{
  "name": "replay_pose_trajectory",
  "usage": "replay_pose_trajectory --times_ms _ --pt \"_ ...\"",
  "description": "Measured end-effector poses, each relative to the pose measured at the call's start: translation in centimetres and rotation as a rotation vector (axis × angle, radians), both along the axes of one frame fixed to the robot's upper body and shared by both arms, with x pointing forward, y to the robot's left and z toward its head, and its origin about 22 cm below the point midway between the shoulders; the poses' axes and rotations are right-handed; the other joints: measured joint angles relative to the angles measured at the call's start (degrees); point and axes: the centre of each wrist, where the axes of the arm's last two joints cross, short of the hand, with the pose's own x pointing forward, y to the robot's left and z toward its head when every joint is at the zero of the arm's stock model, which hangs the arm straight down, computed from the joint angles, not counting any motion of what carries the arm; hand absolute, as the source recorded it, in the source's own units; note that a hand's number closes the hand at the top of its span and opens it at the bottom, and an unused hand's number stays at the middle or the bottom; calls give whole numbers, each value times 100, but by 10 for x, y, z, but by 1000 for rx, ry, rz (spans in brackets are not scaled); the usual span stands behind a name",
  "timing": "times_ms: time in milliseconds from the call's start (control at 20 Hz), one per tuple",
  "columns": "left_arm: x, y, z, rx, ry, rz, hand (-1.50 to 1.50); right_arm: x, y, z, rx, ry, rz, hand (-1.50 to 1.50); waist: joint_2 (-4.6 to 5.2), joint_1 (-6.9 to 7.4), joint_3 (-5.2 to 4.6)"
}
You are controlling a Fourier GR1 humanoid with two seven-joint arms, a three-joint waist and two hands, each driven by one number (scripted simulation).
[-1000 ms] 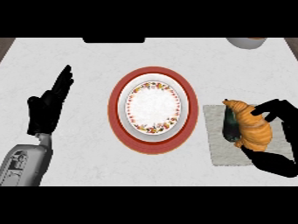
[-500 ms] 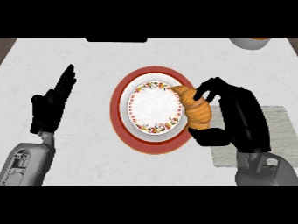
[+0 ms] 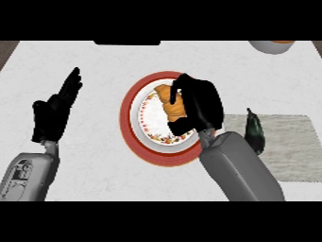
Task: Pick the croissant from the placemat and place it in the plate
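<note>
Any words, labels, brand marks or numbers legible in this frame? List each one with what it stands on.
None: no word, label, brand, number or sign can be read anywhere in the head view.
The plate bears only a flower pattern round its rim, no letters.
The croissant, the right hand curled round it, the placemat and the left hand carry no marks.
</note>
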Motion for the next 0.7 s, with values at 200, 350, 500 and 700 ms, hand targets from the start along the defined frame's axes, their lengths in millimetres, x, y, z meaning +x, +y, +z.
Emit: replay_pose_trajectory --times_ms 200,350,500,700 --pt "1 2 0 4 -1 -4 0 17 15 -20 -44 70 -40 -150 9 38 1" --pt "7 -2 1 6 -1 -12 0 25 23 -34 -2 135 -64 -150 21 66 3" --pt "6 -11 4 1 -9 -22 0 34 23 -52 52 182 -80 -150 33 137 5" --pt "4 -14 1 2 -13 -30 0 38 29 -64 124 194 -69 -150 38 163 7"
